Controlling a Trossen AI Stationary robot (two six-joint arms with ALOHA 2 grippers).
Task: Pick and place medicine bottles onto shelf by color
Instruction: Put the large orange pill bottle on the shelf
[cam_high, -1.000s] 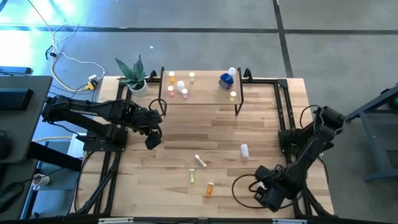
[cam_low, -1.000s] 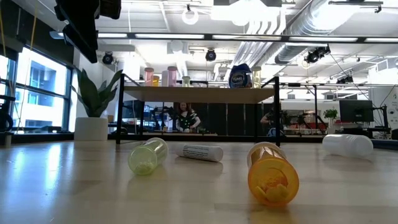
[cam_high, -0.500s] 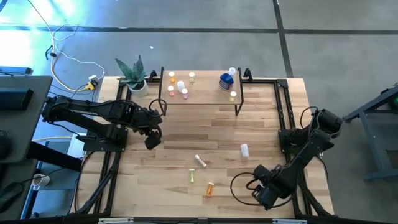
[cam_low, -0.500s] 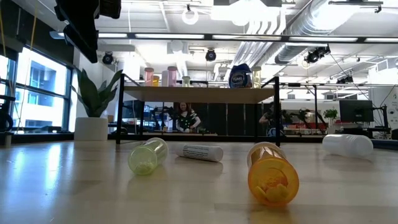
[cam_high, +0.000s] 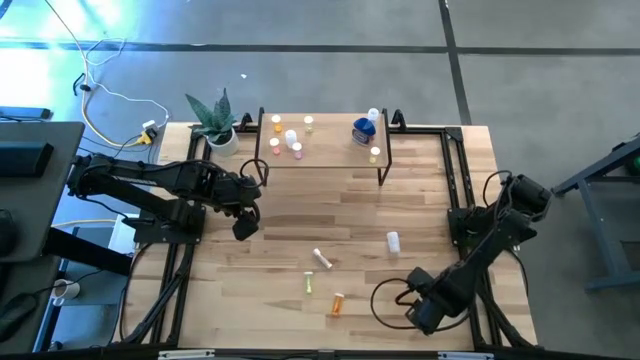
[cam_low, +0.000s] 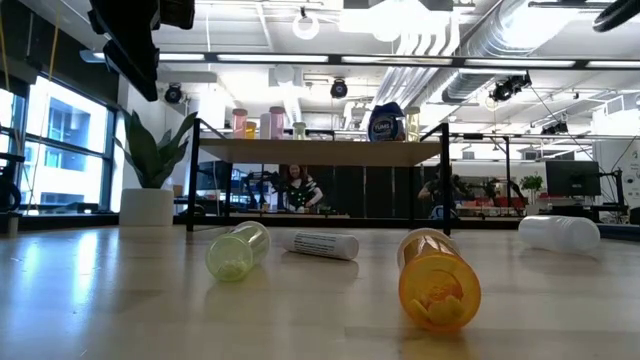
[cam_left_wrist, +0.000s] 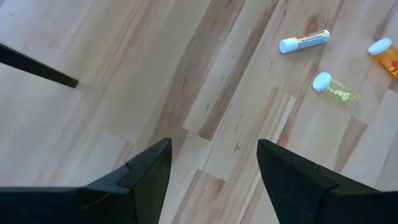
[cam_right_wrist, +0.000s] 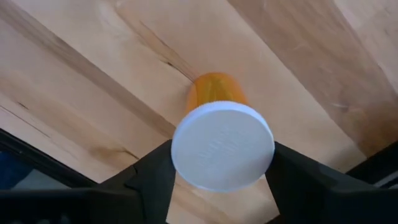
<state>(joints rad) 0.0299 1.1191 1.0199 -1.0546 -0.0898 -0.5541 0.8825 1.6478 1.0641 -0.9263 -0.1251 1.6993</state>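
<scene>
Your right gripper (cam_right_wrist: 217, 168) is flanking an orange bottle (cam_right_wrist: 219, 140) by its white cap; whether it is clamping, you cannot tell. Your left gripper (cam_left_wrist: 211, 162) is hanging half open and empty. The shelf (cam_high: 330, 160) is carrying several bottles, while four (cam_high: 320, 258) are lying on the table (cam_high: 300, 215).

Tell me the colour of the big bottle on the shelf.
Blue bottle, clearest in the high view.
</scene>
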